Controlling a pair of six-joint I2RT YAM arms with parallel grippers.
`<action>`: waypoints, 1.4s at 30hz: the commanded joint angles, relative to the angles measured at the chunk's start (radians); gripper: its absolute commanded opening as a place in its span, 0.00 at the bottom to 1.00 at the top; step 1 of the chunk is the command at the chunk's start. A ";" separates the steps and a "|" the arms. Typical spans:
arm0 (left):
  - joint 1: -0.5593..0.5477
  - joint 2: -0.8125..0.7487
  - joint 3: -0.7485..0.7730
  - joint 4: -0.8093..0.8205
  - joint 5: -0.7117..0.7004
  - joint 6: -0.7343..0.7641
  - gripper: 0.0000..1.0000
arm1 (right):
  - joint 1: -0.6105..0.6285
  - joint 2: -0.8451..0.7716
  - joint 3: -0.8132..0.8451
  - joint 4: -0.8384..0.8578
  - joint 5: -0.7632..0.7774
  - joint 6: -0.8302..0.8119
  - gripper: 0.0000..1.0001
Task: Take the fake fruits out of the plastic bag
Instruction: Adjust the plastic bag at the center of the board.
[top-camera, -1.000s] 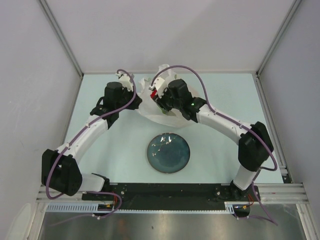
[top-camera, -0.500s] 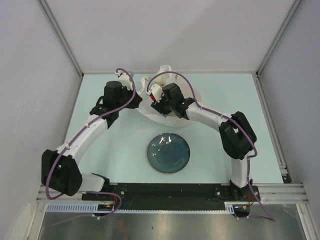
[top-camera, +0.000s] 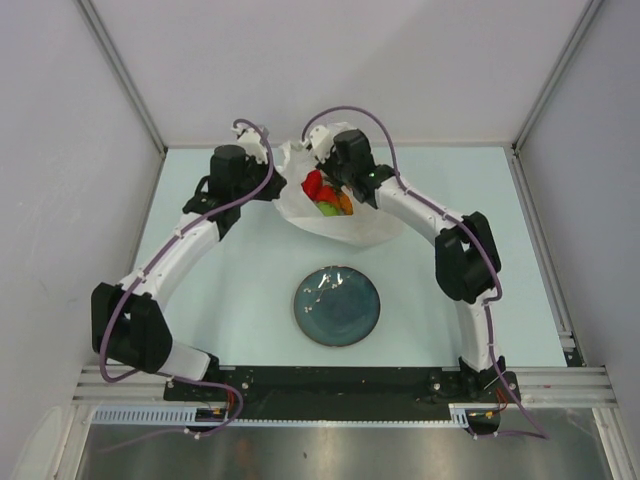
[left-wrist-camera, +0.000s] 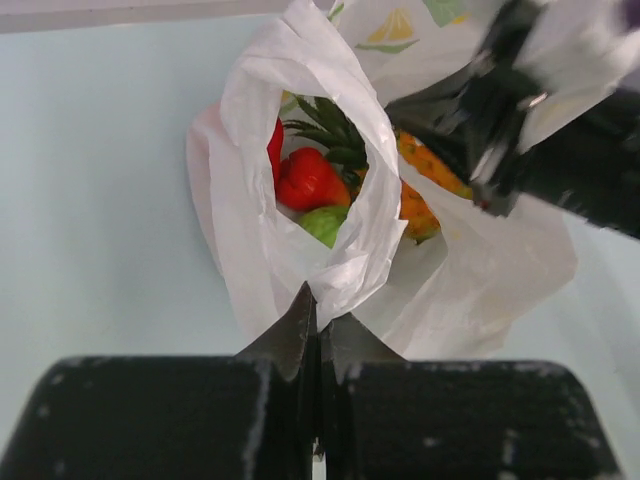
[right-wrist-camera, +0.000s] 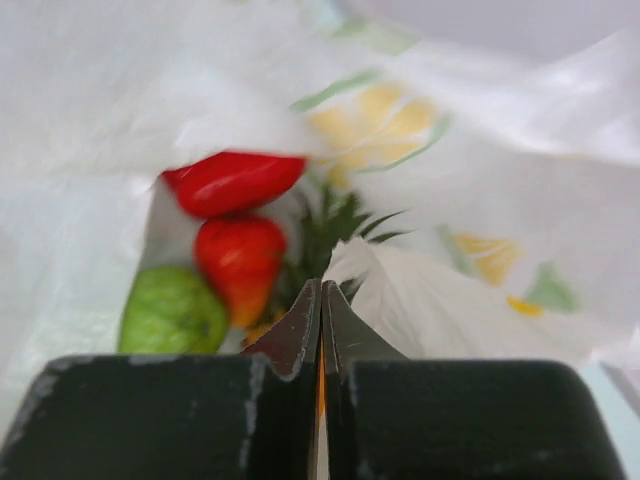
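The white plastic bag lies at the far middle of the table with its mouth held open. Inside show red fruits, a small green one and the orange pineapple. My left gripper is shut on the bag's left rim. My right gripper is shut inside the bag's mouth, over the fruits. The left wrist view shows a red fruit, the green one, the pineapple and its crown. The right wrist view shows two red fruits and the green one.
A dark blue-grey round plate sits at the table's middle, nearer than the bag. Grey walls close the table at the back and both sides. The black mounting rail runs along the near edge.
Both grippers have moved toward the far side and apart, and the bag's mouth is open wider. The fruits inside, hidden under the right arm before, now show from above.
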 joint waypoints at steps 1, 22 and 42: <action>0.013 0.030 0.088 0.030 0.001 0.024 0.00 | -0.015 -0.017 0.076 -0.018 -0.014 0.024 0.00; 0.025 -0.032 0.036 0.048 0.018 -0.011 0.00 | 0.172 -0.144 -0.202 -0.046 0.131 -0.126 0.49; 0.024 -0.046 0.028 0.048 0.016 -0.007 0.00 | 0.100 0.009 -0.203 0.212 0.294 -0.427 0.42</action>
